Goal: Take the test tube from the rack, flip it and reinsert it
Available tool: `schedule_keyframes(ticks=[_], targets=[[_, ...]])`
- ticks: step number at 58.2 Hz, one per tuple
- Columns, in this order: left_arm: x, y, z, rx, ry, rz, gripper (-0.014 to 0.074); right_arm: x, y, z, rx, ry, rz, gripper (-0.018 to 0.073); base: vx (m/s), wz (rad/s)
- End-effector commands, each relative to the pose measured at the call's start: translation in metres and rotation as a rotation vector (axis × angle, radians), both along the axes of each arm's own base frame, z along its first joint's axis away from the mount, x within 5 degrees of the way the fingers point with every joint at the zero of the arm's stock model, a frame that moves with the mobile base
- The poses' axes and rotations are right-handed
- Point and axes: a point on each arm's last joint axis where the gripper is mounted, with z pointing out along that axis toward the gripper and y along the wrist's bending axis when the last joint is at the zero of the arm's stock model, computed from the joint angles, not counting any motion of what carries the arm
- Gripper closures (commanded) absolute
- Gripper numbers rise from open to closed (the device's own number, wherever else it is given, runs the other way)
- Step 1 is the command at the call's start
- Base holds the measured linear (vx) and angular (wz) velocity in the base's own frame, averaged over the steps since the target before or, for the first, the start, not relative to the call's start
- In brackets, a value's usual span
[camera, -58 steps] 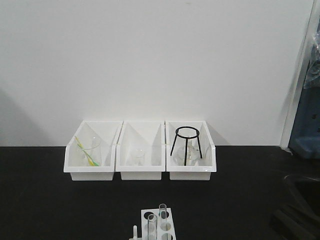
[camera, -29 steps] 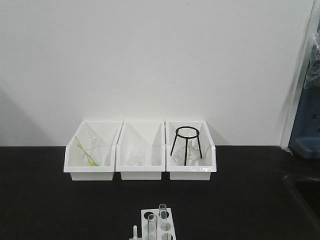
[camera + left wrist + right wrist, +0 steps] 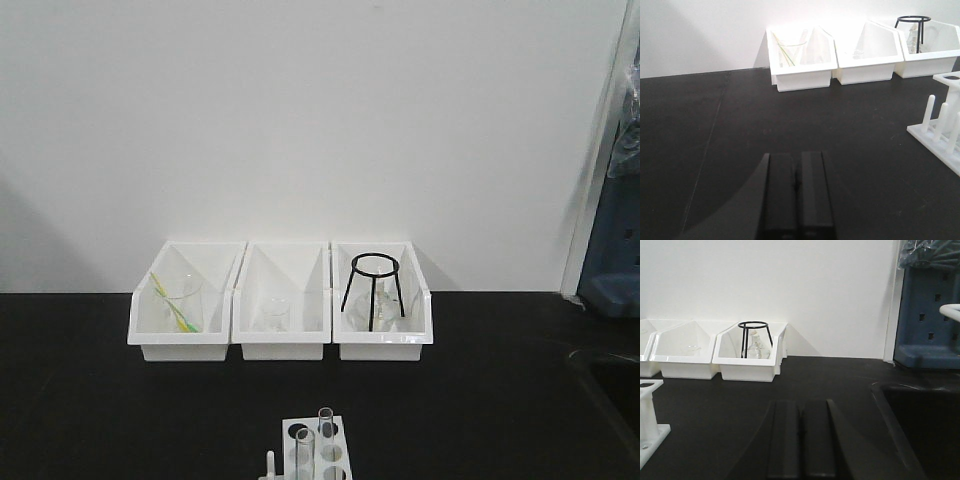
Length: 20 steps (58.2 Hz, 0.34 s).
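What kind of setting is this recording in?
Most likely a mock chemistry lab bench: a black table against a plain white wall carries a white rack with glass test tubes, and three white bins holding beakers and a black tripod stand.

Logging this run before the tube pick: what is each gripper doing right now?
Left gripper: closed, fingers pressed together, holding nothing.
Right gripper: closed, fingers together, holding nothing.
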Motion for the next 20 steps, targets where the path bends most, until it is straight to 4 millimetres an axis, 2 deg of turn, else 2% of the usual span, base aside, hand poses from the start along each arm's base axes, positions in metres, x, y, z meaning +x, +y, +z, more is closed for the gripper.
schedule_keyframes(ticks=[1,20], targets=[[0.0001,-0.0013,0.0090,-0.019,-0.091,-0.013,0.0602,-0.0014,0.0009,0.0063,-0.007,-0.083,0.009,0.0573,0.00,0.00],[0.0001,-0.0013,0.0090,-0.019,-0.091,-0.013,0.0602,-0.0014,0.0009,0.0063,-0.006,-0.083,0.009,0.0573,0.00,0.00]])
